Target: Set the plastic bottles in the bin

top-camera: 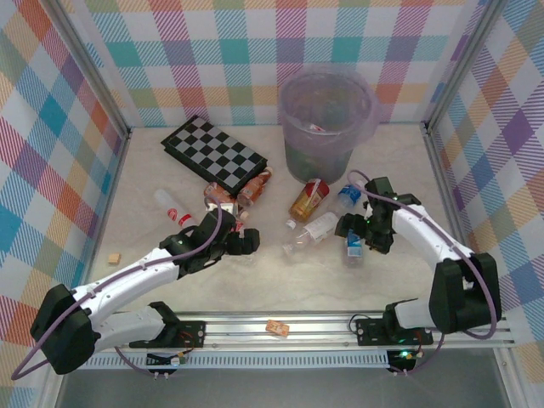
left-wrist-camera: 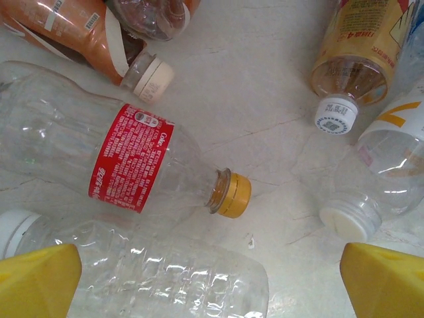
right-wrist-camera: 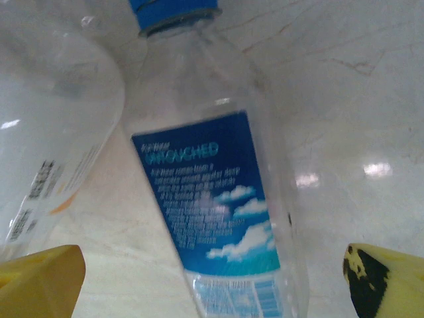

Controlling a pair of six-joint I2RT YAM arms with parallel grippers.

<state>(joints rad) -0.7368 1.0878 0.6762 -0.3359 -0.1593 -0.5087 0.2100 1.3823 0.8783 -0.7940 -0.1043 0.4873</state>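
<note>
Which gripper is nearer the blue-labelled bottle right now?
Right. The right gripper is directly over the blue-labelled bottle, jaws open either side of it. The left gripper is well off to its left, by a red-labelled bottle.

A lab test booth: plaid walls box in a pale tabletop fronted by a metal rail.

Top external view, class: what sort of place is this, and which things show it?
Probably a robot test cell, not a home: two arms bolted to a rail, plaid panel walls boxing in the table, and staged bottles beside a bin.
</note>
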